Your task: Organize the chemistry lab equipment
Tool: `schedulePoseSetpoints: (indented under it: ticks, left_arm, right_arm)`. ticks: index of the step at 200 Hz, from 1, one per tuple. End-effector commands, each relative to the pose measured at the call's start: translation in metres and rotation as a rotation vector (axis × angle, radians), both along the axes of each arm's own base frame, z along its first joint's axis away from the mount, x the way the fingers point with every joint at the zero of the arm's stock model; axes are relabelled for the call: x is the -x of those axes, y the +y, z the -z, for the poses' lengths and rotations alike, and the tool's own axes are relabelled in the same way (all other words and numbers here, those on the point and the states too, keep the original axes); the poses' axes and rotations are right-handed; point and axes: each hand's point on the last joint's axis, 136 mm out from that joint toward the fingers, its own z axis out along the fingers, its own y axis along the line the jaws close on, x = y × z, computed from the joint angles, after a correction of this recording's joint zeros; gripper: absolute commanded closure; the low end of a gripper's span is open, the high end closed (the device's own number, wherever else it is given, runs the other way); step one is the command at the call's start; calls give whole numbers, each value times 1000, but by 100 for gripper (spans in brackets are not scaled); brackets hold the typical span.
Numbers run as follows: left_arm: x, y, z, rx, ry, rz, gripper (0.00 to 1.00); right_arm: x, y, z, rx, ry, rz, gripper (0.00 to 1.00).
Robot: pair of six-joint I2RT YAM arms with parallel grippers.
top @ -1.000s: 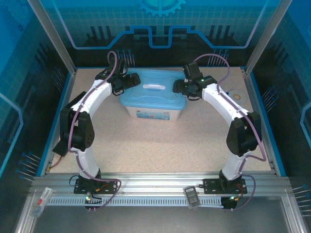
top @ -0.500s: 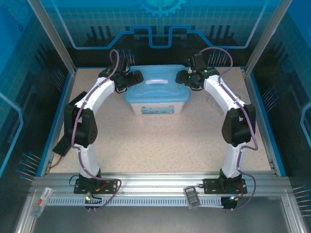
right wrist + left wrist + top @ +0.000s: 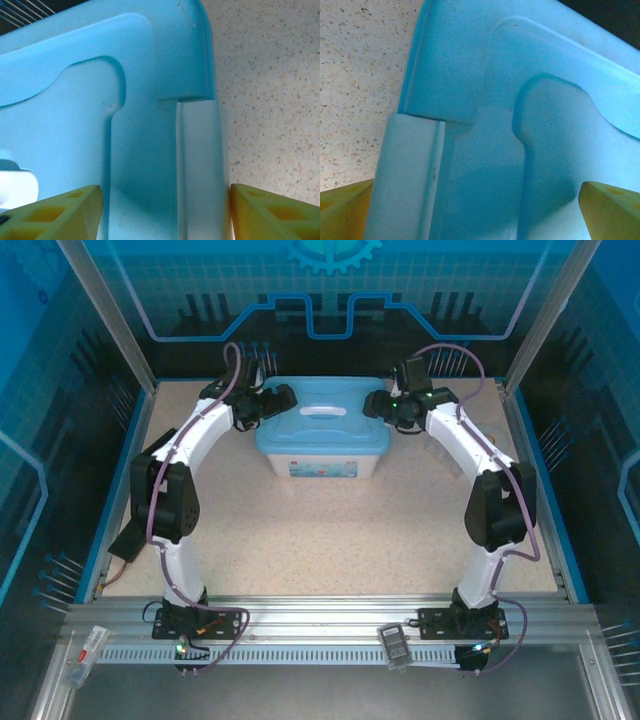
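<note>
- light blue lidded plastic storage box (image 3: 322, 435): far middle of your speckled bench (image 3: 330, 530), lid on.
- left gripper (image 3: 477, 184): jaws wide open over the left latch (image 3: 410, 170).
- right gripper (image 3: 165, 190): jaws apart astride the right latch (image 3: 200, 165), gripping nothing.
- lab equipment: judged stowed inside, hidden; latching seems the remaining step.

White label (image 3: 322, 468) on the front of the blue-lidded box (image 3: 320, 425); red mark at its left end, bluish picture beside; print too small to read; no lettering legible.
</note>
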Motion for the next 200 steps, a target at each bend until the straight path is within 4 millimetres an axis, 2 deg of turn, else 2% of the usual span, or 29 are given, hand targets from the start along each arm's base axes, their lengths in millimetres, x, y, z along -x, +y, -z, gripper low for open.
schedulePoseSetpoints:
  ticks: [1,45,84,116,146,200]
  left_arm:
    - [14,-17,-31,119,-28,64,1]
    - [20,-6,-36,123,-38,52,1]
    - [29,15,-34,124,-44,6,1]
    - [31,35,-31,132,-45,-36,1]
    - [31,45,-32,135,-56,-54,1]
    - [51,61,-57,98,-163,-101,1]
  right_arm:
    - [12,31,-46,-125,-104,-121,31]
    - [12,12,-46,-109,-108,-84,29]
    - [15,-7,-50,-80,-117,-51,28]
    - [23,-13,-56,-66,-139,-46,28]
    - [34,-16,-61,-56,-152,-46,28]
    - [59,-31,-75,11,-209,-49,25]
